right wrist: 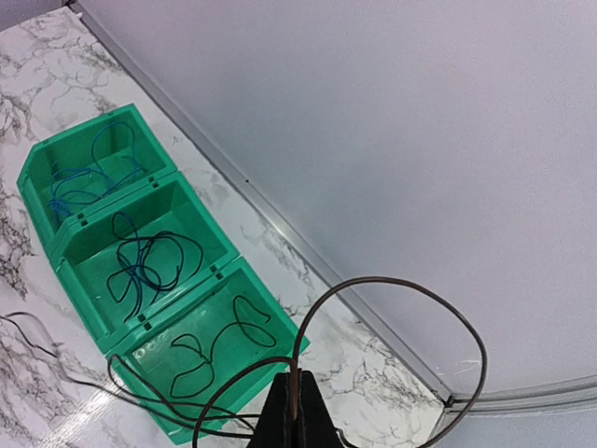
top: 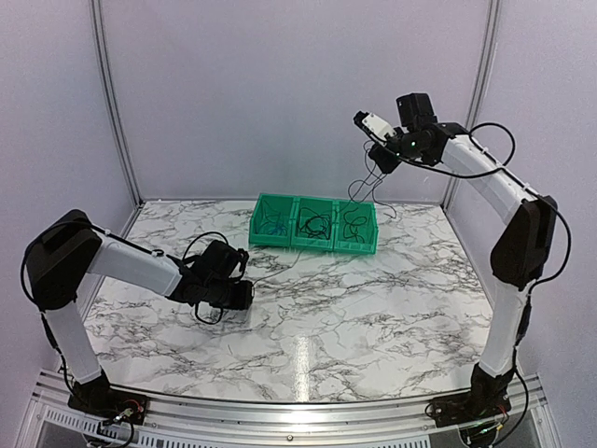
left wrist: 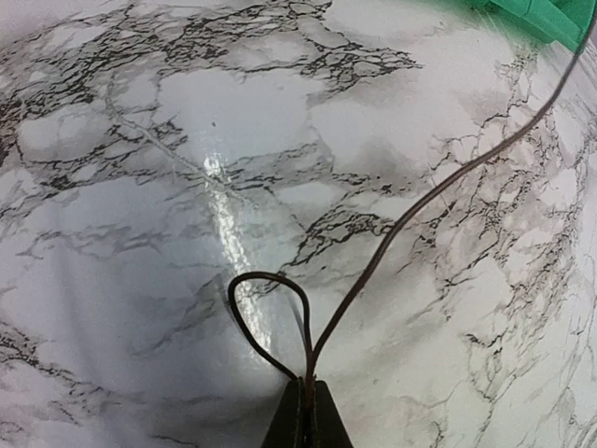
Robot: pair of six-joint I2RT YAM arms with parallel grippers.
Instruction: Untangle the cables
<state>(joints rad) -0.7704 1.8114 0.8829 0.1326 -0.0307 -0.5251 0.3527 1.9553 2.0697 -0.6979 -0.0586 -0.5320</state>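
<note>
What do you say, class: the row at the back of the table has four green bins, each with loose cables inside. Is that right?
Not quite. The row has three green bins, not four. The rest stands: each bin has loose cables inside. The right wrist view, looking down on the row, shows all three side by side.

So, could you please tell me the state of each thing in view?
Left fingers, shut on dark cable.
Right fingers, raised, shut on same cable.
Blue cable, loose in end bin.
Black cable, loose in middle bin.
Second black cable, loose in other end bin.
</note>
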